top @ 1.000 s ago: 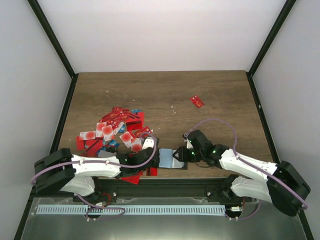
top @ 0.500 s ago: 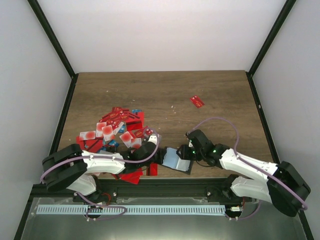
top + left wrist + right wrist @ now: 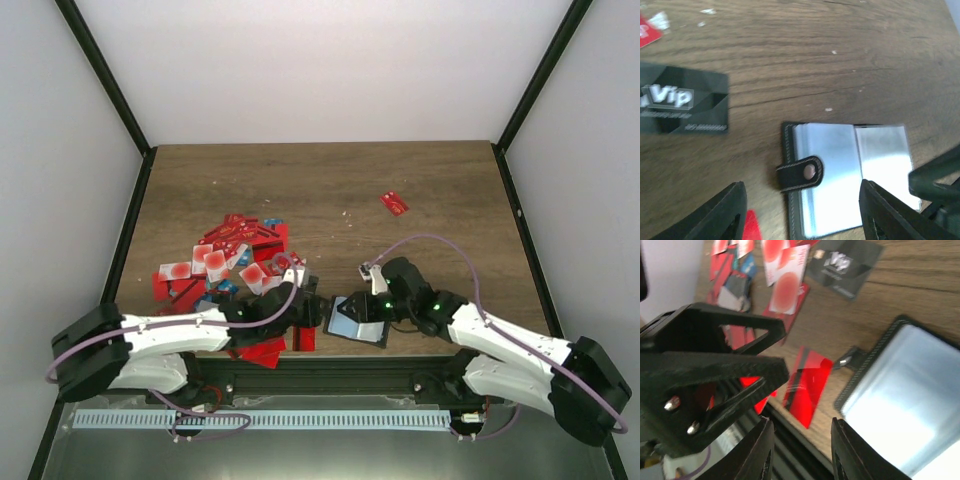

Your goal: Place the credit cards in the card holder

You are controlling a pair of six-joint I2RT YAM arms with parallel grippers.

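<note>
Lying on a wooden table (image 3: 400, 180) within white walls (image 3: 320, 70), the card holder (image 3: 358, 322) gapes; left gripper (image 3: 802, 185) wide, right gripper (image 3: 801, 422) narrow.

Left wrist view: black card (image 3: 685, 102) cut off at the edge, small print blurred; right wrist view: holder (image 3: 905, 390) cut off; overhead, left arm (image 3: 190, 335) hides some cards (image 3: 215, 258).

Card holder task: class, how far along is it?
Still under way: the card holder lies open, strap undone, sleeves apparently empty. In hand: nothing; the left fingers and right fingers are apart, holding no card. Left: the pile of red credit cards, the black Vip card and one stray red card lie on the table.
</note>
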